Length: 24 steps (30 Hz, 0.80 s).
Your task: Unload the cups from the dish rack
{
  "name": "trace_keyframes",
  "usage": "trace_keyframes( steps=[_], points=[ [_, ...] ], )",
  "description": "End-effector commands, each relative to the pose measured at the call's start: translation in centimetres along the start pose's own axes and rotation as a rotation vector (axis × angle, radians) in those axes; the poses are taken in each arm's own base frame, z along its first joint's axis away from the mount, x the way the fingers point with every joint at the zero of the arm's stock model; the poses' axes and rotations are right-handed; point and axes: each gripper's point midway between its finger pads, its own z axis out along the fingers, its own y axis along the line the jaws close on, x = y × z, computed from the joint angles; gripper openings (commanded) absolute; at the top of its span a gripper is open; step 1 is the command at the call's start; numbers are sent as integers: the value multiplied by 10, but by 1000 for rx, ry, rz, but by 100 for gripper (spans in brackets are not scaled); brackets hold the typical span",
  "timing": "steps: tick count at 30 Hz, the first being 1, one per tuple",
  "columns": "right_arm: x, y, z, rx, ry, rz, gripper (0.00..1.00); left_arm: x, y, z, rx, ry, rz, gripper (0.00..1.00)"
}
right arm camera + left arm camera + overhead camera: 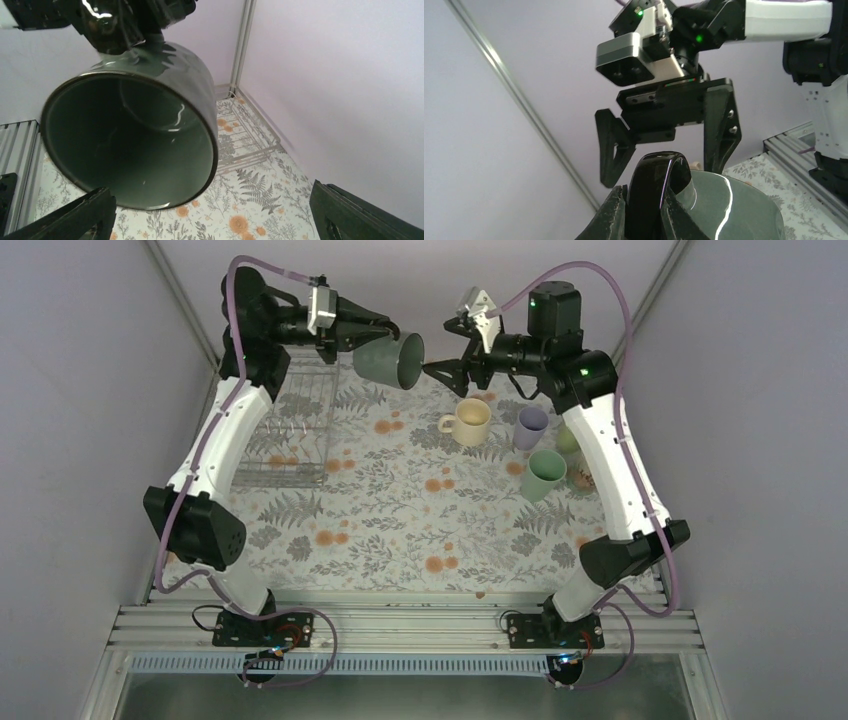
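Hanging in the air past the far right corner of the dish rack (290,445), the dark green-black mug (388,360) lies nearly on its side. Its long axis runs across the table (400,530) from one arm to the other. Its base points back toward the left arm, and its open mouth faces the right gripper (446,348) and tips a little upward.

The left gripper (645,216) is clamped tight on the handle (659,185), which sits on the mug's upper side, and carries the whole weight. The right gripper stands just beside the rim with its jaws spread as wide as they go and nothing in them. In the right wrist view the mouth fills the space ahead of the two fingers, which sit to either side and below it.

A handover therefore looks likely and would turn on this alignment. The right arm is the nearer free tool, and its jaws would have to straddle the rim or wall. Whether they are already level with the rim is hard to tell.

The cream-yellow mug (467,422), lilac tumbler (530,427) and mint-green tumbler (543,475) stand on the table to the right.
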Motion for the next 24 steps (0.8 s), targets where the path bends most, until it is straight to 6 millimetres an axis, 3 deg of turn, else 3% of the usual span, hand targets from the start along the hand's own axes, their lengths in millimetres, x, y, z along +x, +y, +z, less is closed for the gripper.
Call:
trace_keyframes(
  steps=[1,9,10,14,16,24],
  points=[
    [-15,-3,-2,-11,-54,-7,100,-18,-9,10,57,-52,58,2],
    [-14,-8,10,-48,-53,21,97,-21,-14,28,93,-84,59,2],
    [-14,-9,11,-46,-52,18,94,-21,-16,30,99,-87,62,2],
    [-8,-14,16,-39,-33,31,62,-21,-16,35,107,-91,67,2],
    [-4,-15,18,-33,-22,37,52,-21,-15,36,105,-84,72,2],
    [-1,-10,15,-41,-19,38,42,-16,-12,36,96,-65,77,2]
  ],
)
